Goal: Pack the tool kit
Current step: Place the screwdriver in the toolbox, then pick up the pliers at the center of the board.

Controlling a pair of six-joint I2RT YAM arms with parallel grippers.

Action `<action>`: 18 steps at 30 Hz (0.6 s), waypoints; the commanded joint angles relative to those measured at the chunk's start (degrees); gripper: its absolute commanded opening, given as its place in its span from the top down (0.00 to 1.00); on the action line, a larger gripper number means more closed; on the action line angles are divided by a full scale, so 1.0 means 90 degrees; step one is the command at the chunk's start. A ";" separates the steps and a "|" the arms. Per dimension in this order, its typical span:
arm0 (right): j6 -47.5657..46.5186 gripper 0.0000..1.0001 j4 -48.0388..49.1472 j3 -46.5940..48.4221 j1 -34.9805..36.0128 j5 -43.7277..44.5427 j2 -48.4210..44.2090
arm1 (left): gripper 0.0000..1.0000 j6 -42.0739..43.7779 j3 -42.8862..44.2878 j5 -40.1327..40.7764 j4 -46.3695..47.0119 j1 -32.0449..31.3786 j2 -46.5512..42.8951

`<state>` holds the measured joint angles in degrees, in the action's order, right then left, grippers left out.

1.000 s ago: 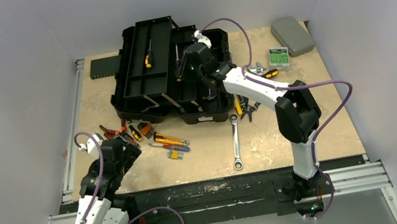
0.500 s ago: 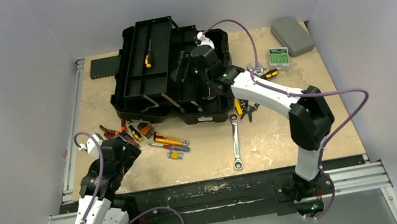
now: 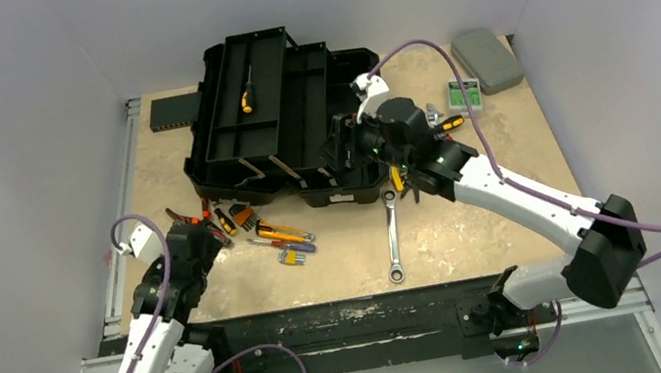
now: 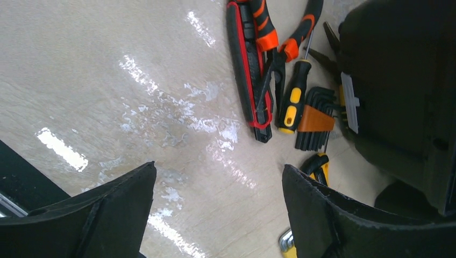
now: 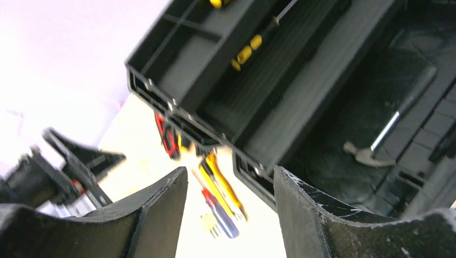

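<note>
Where the table (image 3: 340, 266) meets its near edge, the left arm (image 3: 144, 339) reaches toward 1 o'clock. The left jaws stand wide open and hold nothing, above bare table just short of a cluster of hand tools. From the left wrist, that cluster lies at 12 to 1 o'clock: a red-and-black utility knife (image 4: 248, 70), orange-handled pliers (image 4: 304, 24), a black-and-yellow screwdriver (image 4: 293, 97) and a hex key set (image 4: 314, 121) in an orange holder.

A ratchet wrench (image 3: 393, 237) lies alone on the table, at 6 o'clock of the right end of the toolbox (image 3: 289, 143). The right arm (image 3: 511, 197) stretches toward 11 o'clock, and the right jaws, parted and empty, hang at that end of the box.

The toolbox sits open toward the table's 12 o'clock side, its trays swung out toward 11 o'clock. One tray carries a yellow-handled screwdriver (image 3: 246, 97), and the blurred right wrist view shows a hammer (image 5: 387, 134) on the box floor.

A flat black box (image 3: 172, 112) lies at the toolbox's 10 o'clock. A grey case (image 3: 486, 59) lies in the table's 2 o'clock corner, with a green-labelled box (image 3: 464, 95) just beside it at its 7 o'clock.
</note>
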<state>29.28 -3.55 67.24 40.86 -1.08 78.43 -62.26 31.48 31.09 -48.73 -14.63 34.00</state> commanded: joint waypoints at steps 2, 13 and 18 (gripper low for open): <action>-0.0915 0.42 0.0106 -0.0936 0.0010 -0.0304 -0.0944 | 0.17 -0.0650 0.0405 0.0743 0.0337 0.0024 0.0529; -0.1201 0.43 -0.0408 -0.1658 0.0010 -0.0272 -0.2458 | 0.27 0.0080 0.0194 0.1533 0.2352 0.0305 0.1066; -0.1212 0.44 -0.0447 -0.1762 0.0008 -0.0353 -0.2713 | 0.20 0.0619 0.0335 -0.0044 0.2826 0.1731 0.1417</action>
<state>19.84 -6.85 52.58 40.86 -3.07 55.42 -62.26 33.87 39.81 -31.68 -7.55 44.82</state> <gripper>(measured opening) 0.566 0.782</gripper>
